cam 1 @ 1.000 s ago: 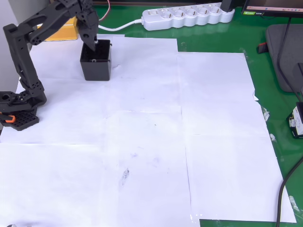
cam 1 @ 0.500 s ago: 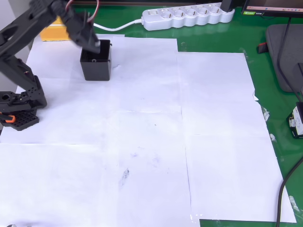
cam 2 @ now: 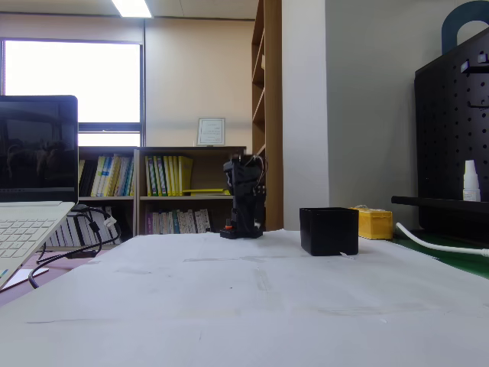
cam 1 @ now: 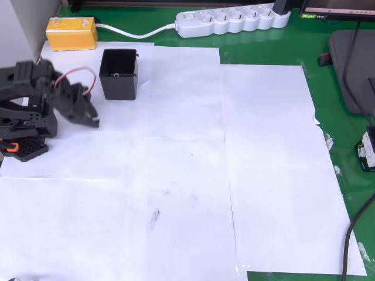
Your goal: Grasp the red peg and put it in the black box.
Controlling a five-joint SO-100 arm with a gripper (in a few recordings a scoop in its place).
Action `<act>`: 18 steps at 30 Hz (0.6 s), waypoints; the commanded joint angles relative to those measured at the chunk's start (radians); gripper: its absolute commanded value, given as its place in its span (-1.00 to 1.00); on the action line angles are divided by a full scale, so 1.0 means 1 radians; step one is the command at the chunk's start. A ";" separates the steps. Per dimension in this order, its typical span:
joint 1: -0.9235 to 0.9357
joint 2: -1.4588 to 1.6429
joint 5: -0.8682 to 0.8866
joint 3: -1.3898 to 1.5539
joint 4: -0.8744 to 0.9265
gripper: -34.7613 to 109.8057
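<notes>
Arm pulled back from black box (cam 1: 119, 73) | jaws (cam 1: 91, 119) now beside it

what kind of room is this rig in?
Most likely an office or lab desk setup. In the fixed view: bookshelves with books, a laptop and a black pegboard. In the overhead view, a power strip lies on the green mat.

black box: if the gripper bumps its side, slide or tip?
The black box probably slides: it sits flat on smooth white paper, is thin-walled and open-topped, so likely light. In the fixed view it looks wider than tall, so tipping seems unlikely unless hit near the rim.
</notes>
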 commanded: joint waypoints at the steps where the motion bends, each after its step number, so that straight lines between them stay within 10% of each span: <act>1: 0.000 -0.110 -0.037 -0.054 0.021 -0.52; 18: -0.023 -0.356 -0.066 -0.213 0.291 -0.52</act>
